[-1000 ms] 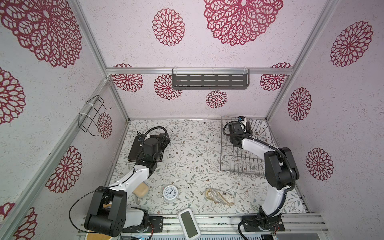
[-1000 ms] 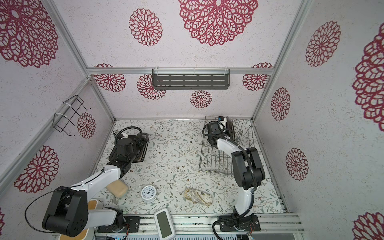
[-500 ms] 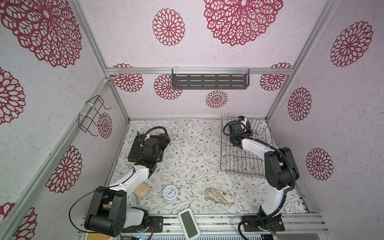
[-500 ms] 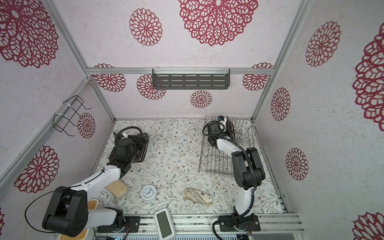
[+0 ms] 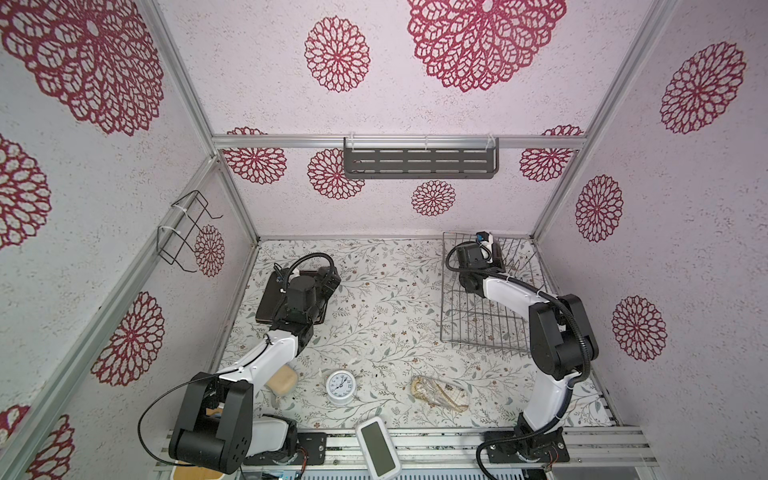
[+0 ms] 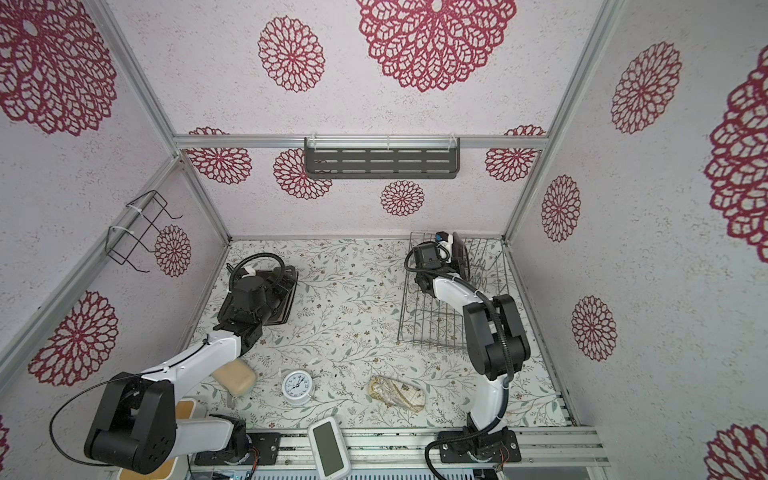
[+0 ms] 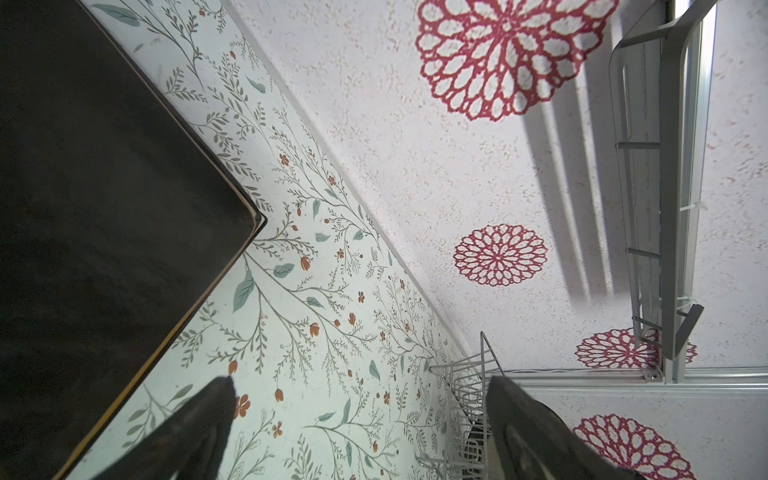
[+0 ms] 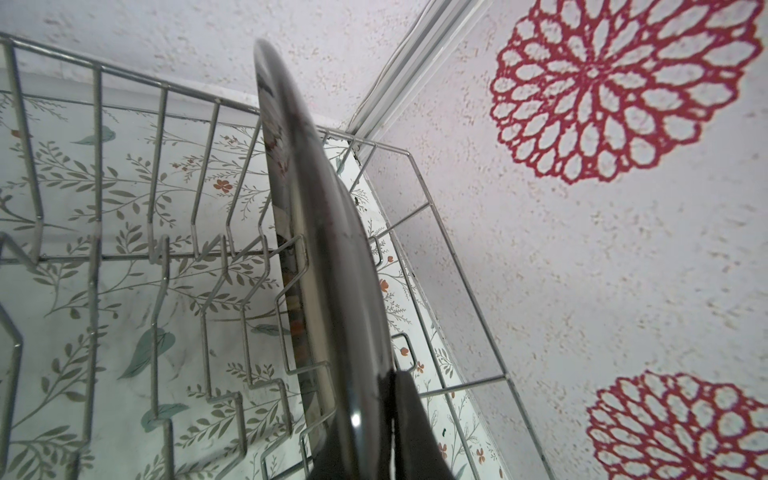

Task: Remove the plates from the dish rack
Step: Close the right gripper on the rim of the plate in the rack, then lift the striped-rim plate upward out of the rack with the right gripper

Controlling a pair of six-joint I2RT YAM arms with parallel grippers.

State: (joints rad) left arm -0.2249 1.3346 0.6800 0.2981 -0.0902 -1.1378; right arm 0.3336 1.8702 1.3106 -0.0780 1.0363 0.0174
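While right hand (image 8: 388, 415) pinches 1 plate (image 8: 324, 232) in dish rack (image 8: 98, 158), left hand (image 7: 359, 388) gapes.

Floral-print surface (image 5: 374, 299). Dark square plate (image 5: 270, 299) lies flat right under left gripper (image 7: 359, 382); wire dish rack (image 5: 478, 324) sits beneath right gripper (image 5: 494, 251). Back twd arm bases, well apart from both: beige block (image 5: 282, 380), sm white clock (image 5: 340, 386), clear bag (image 5: 440, 392).

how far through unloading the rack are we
Nearly done: dark plates already lie flat on the table by the open left end effector. The right end effector is shut on one upright plate in the dish rack, whose other slots look empty. Left: lift it out, set it down.
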